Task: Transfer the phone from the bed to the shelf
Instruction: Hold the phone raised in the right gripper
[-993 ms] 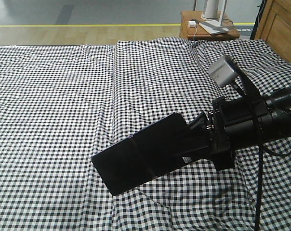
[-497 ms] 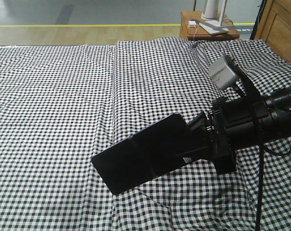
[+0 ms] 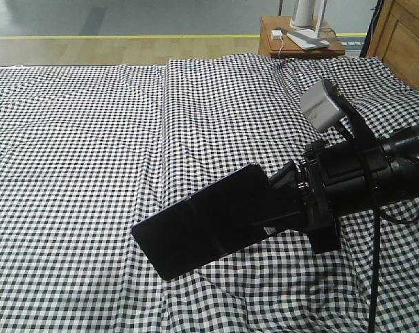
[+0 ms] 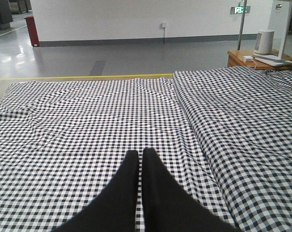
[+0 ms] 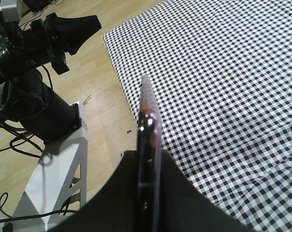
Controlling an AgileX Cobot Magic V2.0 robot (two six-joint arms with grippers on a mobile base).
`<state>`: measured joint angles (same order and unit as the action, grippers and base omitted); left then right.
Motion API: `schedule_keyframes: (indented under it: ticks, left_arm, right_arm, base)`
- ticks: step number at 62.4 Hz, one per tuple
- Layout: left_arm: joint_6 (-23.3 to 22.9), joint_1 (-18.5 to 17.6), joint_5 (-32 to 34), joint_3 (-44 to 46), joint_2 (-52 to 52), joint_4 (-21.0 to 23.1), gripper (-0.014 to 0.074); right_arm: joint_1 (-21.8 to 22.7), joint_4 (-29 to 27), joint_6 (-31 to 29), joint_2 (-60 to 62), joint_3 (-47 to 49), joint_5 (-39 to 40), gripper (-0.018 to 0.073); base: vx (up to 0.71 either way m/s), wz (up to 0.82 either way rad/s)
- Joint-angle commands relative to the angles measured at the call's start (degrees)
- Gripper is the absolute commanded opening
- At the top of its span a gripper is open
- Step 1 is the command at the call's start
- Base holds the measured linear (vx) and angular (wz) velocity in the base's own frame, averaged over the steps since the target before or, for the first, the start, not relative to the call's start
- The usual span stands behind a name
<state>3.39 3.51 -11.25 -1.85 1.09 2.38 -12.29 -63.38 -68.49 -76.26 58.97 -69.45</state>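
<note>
- Front view: your high camera, tilted down and forward over the bed [image 3: 71,139]. The side table [image 3: 301,38] stands at the far right.
- Left wrist view: your low camera, just behind the left gripper [image 4: 138,154]. It faces level along the sheet toward the far wall and shares the bed and side table with the front view.
- Right wrist view: your closest camera, behind the right gripper [image 5: 147,155]. The phone [image 5: 145,101] shows edge-on, and you look down past the bed's edge to the floor.

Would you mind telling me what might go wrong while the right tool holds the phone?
The right tool grips the phone by one end only, most of it jutting out, so a quick swing may tilt or slip it. It hangs well above over the wrinkled bed; its free end might snag there.
</note>
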Motion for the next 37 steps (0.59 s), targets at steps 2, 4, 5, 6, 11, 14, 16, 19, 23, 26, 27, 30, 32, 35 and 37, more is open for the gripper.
schedule_keyframes:
  ticks: [2,4,5,6,11,14,16,19,23,26,27,30,32,35,37]
  left_arm:
    - [0.00,0.07,3.99,-0.41,0.48,0.53,0.0001]
    - [0.00,0.07,3.99,-0.41,0.48,0.53,0.0001]
    - [0.00,0.07,3.99,-0.41,0.48,0.53,0.0001]
    - [0.00,0.07,3.99,-0.41,0.48,0.53,0.0001]
    - [0.00,0.07,3.99,-0.41,0.48,0.53,0.0001]
    - [0.00,0.07,3.99,-0.41,0.48,0.53,0.0001]
    - [0.00,0.07,3.99,-0.41,0.48,0.53,0.0001]
    - [0.00,0.07,3.99,-0.41,0.48,0.53,0.0001]
    - [0.00,0.07,3.99,-0.41,0.48,0.53,0.0001]
    - [0.00,0.07,3.99,-0.41,0.48,0.53,0.0001]
    - [0.00,0.07,3.99,-0.41,0.48,0.53,0.0001]
    - [0.00,0.07,3.99,-0.41,0.48,0.53,0.0001]
    - [0.00,0.07,3.99,-0.41,0.48,0.53,0.0001]
    - [0.00,0.07,3.99,-0.41,0.48,0.53,0.0001]
    - [0.00,0.07,3.99,-0.41,0.48,0.53,0.0001]
  right_arm:
    - [0.08,-4.57,-0.56,1.79,1.49,-3.31,-0.0002]
    - [0.08,-4.57,-0.56,1.79,1.49,-3.31,-0.0002]
    - [0.08,-4.57,-0.56,1.79,1.49,-3.31,-0.0002]
    - [0.08,-4.57,-0.56,1.79,1.49,-3.31,-0.0002]
    - [0.08,-4.57,-0.56,1.79,1.49,-3.31,-0.0002]
    - [0.08,-4.57,-0.78,1.79,1.49,-3.31,-0.0002]
    - [0.08,-4.57,-0.78,1.79,1.49,-3.31,-0.0002]
    - [0.08,-4.57,-0.78,1.79,1.49,-3.31,-0.0002]
    - [0.08,-4.57,-0.78,1.79,1.49,-3.31,-0.0002]
    - [0.08,-4.57,-0.78,1.79,1.49,-3.31,-0.0002]
    - [0.08,-4.57,-0.78,1.79,1.49,-3.31,-0.0002]
    - [0.08,-4.57,-0.78,1.79,1.49,-3.31,-0.0002]
    - [0.08,-4.57,-0.78,1.79,1.49,-3.31,-0.0002]
    - [0.08,-4.57,-0.78,1.79,1.49,-3.31,-0.0002]
    - [0.08,-4.57,-0.78,1.79,1.49,-3.31,-0.0002]
  base:
    - [0.00,0.00]
    - [0.00,0.00]
    - [0.00,0.00]
    - [0.00,0.00]
    - [0.00,0.00]
    - [0.00,0.00]
    - [0.00,0.00]
    - [0.00,0.00]
    - [-0.01,0.02]
    - [-0.01,0.04]
    - [-0.01,0.05]
    - [-0.02,0.07]
    - [-0.02,0.08]
    - [-0.02,0.10]
    - [-0.03,0.12]
